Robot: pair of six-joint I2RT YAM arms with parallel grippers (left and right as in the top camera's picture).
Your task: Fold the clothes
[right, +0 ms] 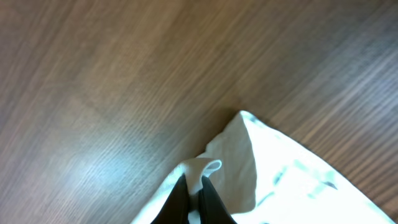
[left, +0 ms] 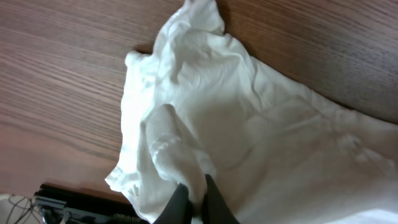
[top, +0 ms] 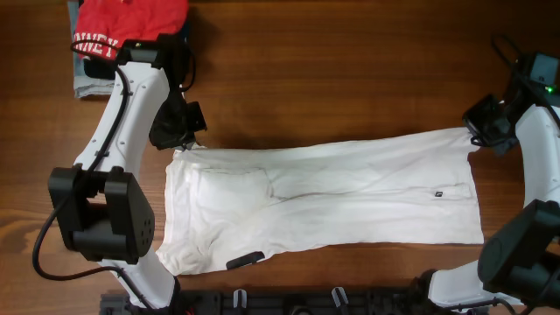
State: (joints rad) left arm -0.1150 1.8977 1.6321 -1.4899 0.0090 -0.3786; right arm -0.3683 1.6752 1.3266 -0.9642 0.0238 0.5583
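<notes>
A wooden tabletop (top: 350,70) seen from above, with a white T-shirt (top: 332,197) stretched sideways across its middle between 2 robot arms. The left jaws sit at the shirt's far left corner and the right jaws at its far right corner, so the cloth spans the whole gap between them, and the rest of it lies flat on the tabletop toward the robot. The shirt is plain, thin and lightly creased, laid out as a long band that is wider at the left end, where the outline of a layer underneath shows through the fabric. A small dark tag (top: 437,193) sits near the right end, and a black-striped patch (top: 245,260) pokes out at the near edge on the left. In the left wrist view the left jaws are pressed together, pinching a raised ridge of the white cloth (left: 261,124), which bunches and wrinkles around them. In the right wrist view the right jaws are also pressed together, pinching a small curl at the shirt's corner (right: 249,162), with bare wood beyond. A red garment with white lettering (top: 131,22) lies on a pale blue garment (top: 87,83) at the far left corner of the tabletop, well apart from the shirt.
</notes>
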